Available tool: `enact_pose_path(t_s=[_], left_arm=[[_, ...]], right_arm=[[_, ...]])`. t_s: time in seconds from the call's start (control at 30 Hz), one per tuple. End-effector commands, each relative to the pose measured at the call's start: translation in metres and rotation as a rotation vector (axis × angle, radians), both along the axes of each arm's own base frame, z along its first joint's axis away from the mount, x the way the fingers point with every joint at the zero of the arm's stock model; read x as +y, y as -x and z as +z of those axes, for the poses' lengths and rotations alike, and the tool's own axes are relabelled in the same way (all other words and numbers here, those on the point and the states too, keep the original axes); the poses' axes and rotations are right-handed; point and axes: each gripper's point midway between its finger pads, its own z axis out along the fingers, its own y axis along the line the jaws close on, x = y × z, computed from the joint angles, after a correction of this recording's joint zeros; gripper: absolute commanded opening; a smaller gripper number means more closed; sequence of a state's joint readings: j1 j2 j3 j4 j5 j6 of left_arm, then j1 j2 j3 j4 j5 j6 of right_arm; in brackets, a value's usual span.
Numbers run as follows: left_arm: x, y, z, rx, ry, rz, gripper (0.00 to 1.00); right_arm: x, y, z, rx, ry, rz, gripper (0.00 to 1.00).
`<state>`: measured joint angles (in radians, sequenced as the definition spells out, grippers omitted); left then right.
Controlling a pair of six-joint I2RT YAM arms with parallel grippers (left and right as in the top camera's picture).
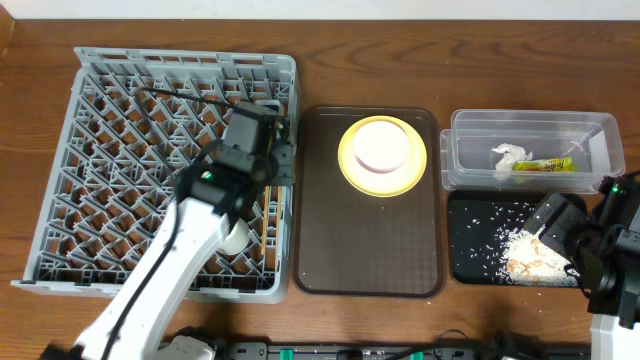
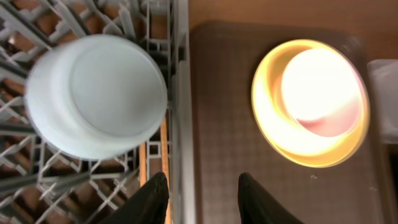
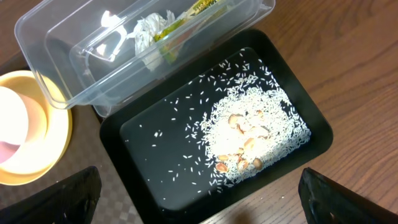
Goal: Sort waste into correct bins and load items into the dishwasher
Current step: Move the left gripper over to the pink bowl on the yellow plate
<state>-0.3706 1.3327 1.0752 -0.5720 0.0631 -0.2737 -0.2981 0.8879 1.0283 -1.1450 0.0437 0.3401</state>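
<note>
A light blue bowl (image 2: 96,93) rests upside down among the pegs of the grey dishwasher rack (image 1: 110,150), near its right wall. My left gripper (image 2: 202,199) hovers open just in front of it, its fingers apart above the rack's right wall (image 2: 181,124), holding nothing. Thin wooden chopsticks (image 2: 165,152) lie in the rack beside that wall. The yellow plate (image 1: 383,157) with the pink bowl (image 1: 381,145) on it sits on the brown tray. My right gripper (image 3: 214,205) stands wide open over the near edge of the black tray (image 3: 155,155) of rice (image 3: 255,134).
The clear tub (image 1: 530,150) at the back right holds the crumpled napkin (image 1: 508,157) and the yellow-green wrapper (image 1: 545,166). The brown tray (image 1: 365,240) lies between rack and bins. A white rounded thing (image 1: 237,238) shows in the rack under my left arm.
</note>
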Motion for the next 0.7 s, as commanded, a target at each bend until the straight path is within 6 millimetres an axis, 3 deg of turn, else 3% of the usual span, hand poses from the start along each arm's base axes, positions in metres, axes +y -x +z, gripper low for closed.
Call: enact_pose_path(t_s=[0.0,0.13,0.2,0.3,0.37,0.4,0.5,0.57,0.67], left_arm=[[-0.006,0.005,0.051,-0.042,0.068,-0.01,0.38],[-0.02,0.014,0.088,0.007,0.125,-0.067,0.39],[-0.03,0.016,0.102,0.034,0.165,-0.106,0.46],[-0.046,0.015,0.11,0.053,0.212,-0.154,0.64],[-0.055,0.012,0.107,0.052,0.222,-0.177,0.87],[-0.06,0.01,0.105,0.051,0.222,-0.187,0.92],[-0.08,0.003,0.097,0.057,0.23,-0.217,0.92],[-0.097,-0.001,0.086,0.084,0.251,-0.213,0.77],[-0.129,-0.004,0.069,0.104,0.256,-0.259,0.64]], right_arm=[[-0.001,0.0,0.005,-0.015,0.005,-0.011,0.99],[-0.001,0.0,0.005,-0.015,0.005,-0.011,0.99],[-0.001,0.0,0.005,-0.015,0.005,-0.011,0.99],[-0.001,0.0,0.005,-0.015,0.005,-0.011,0.99],[-0.001,0.0,0.005,-0.015,0.005,-0.011,0.99],[-0.001,0.0,0.005,-0.015,0.005,-0.011,0.99],[-0.001,0.0,0.005,-0.015,0.005,-0.011,0.99],[-0.001,0.0,0.005,-0.015,0.005,-0.011,0.99],[-0.001,0.0,0.005,-0.015,0.005,-0.011,0.99]])
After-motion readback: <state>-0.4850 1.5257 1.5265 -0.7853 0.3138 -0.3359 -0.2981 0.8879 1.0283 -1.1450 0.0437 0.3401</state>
